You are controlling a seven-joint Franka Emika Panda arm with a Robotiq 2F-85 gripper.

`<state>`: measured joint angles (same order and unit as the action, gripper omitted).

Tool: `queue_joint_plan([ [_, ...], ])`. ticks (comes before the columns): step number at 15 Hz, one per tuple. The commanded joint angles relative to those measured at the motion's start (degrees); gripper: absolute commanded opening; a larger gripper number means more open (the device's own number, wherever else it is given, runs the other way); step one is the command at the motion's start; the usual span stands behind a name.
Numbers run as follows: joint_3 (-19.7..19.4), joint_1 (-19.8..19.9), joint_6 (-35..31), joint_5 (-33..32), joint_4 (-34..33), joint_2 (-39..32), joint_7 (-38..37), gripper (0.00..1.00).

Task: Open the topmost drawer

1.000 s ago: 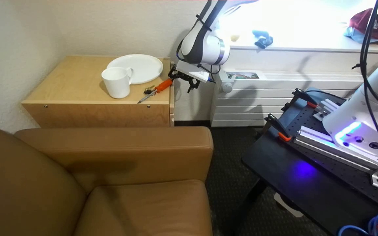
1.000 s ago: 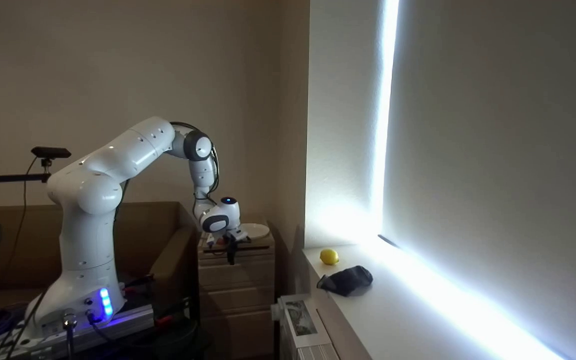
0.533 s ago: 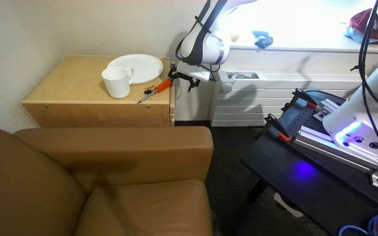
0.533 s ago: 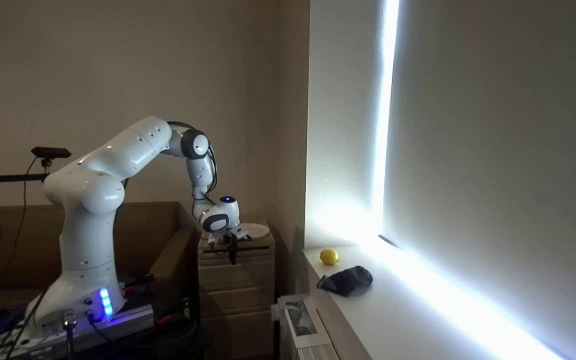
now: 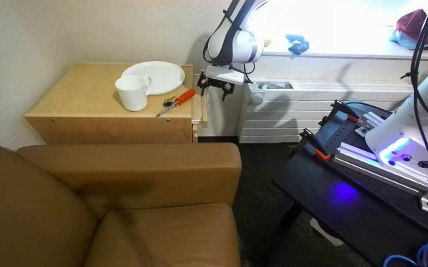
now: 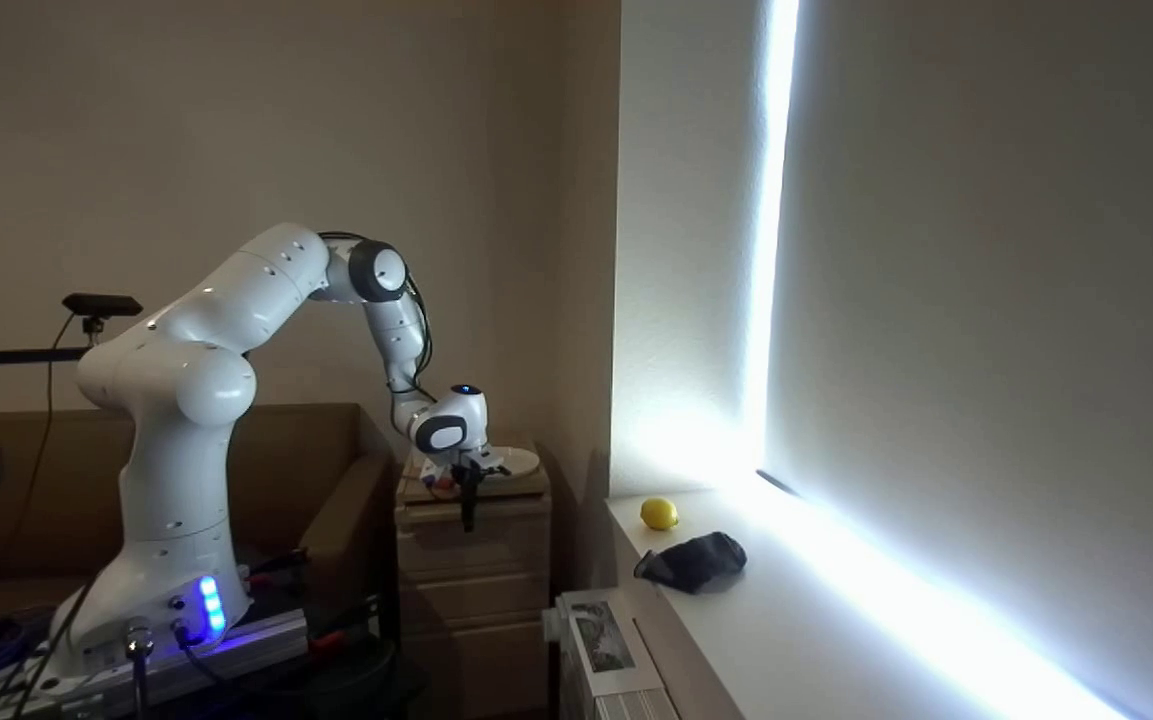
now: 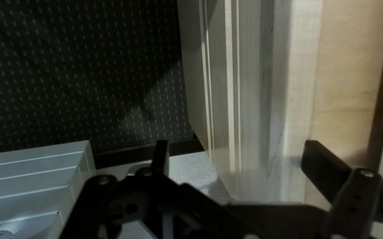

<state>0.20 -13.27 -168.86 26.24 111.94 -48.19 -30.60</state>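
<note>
Tool (image 5: pixel 214 95): spread wide, at upper centre in an exterior view.
Topmost drawer (image 5: pixel 204 114): stands partly open, near the centre, partly hidden by the tool; contact I cannot tell.
Tabletop (image 5: pixel 84 89): upper left, carrying white mug (image 5: pixel 132 96), white plate (image 5: pixel 167 76) and orange-handled screwdriver (image 5: pixel 185 97).

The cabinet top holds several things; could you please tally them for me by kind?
Plate: 1
Mug: 1
Screwdriver: 1
Small bunch, perhaps keys, too small to be sure: 1
Total: 4
</note>
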Motion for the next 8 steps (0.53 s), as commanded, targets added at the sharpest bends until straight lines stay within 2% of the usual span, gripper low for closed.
queue_joint_plan([
  [1,-3.7,0.5,3.1,-1.9,2.6,-2.7,-1.3,1.00],
  [8,-7.6,-0.1,2.0,-1.6,9.7,-0.7,-5.0,1.00],
])
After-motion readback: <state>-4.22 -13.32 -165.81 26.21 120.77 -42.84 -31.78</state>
